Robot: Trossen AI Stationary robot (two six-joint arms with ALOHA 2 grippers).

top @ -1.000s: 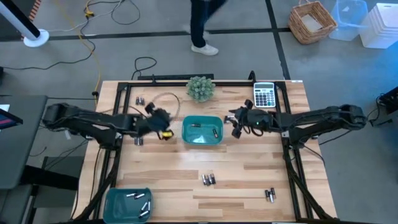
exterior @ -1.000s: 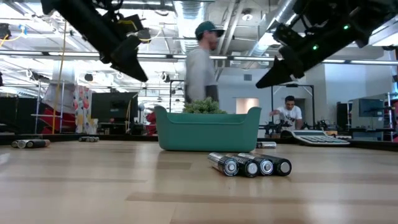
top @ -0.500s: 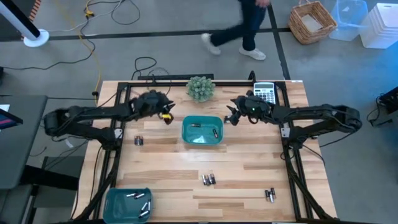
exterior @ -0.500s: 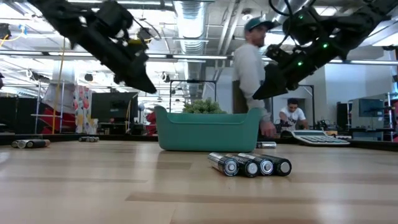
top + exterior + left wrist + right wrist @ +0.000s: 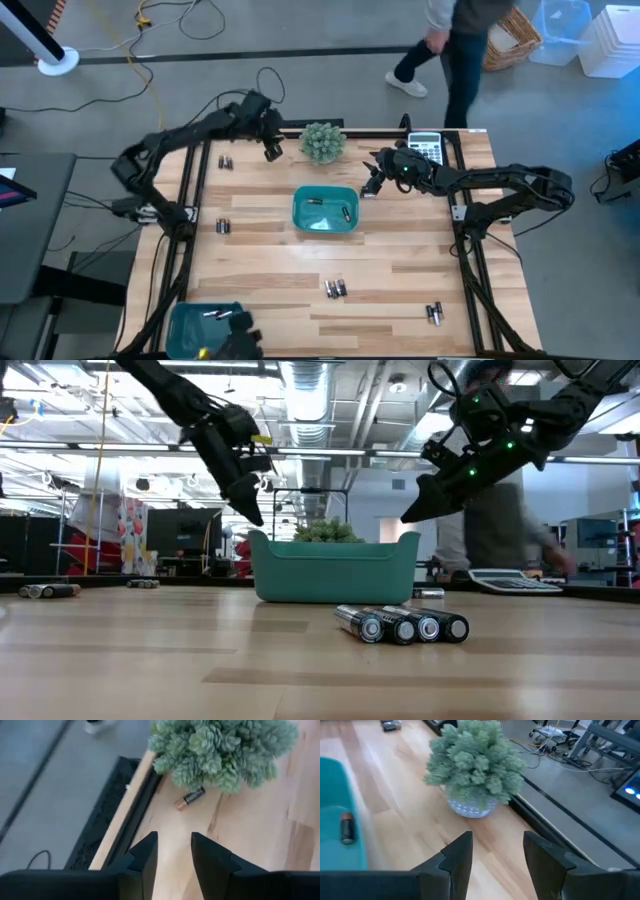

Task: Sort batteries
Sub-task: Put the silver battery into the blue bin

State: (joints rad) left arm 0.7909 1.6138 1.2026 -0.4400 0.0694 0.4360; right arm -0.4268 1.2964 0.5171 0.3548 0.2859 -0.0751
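Observation:
A teal tray in the table's middle holds two batteries. A second teal tray at the near left corner holds a few more. Loose batteries lie in small groups. One single battery lies on the wood beside the potted plant. My left gripper hangs open above the far edge, left of the plant, with nothing between its fingers. My right gripper hovers open off the middle tray's far right corner, also empty.
A grey calculator lies at the far right. The black frame rail runs along the far edge below my left gripper. A person walks on the floor beyond the table. A cable loop lies behind the left arm.
My left gripper has swung from beside the middle tray's left side toward the table's far edge and up to the plant's left, turning as it went. My right gripper has shifted a little toward the far edge. The person behind the table has walked to the right.

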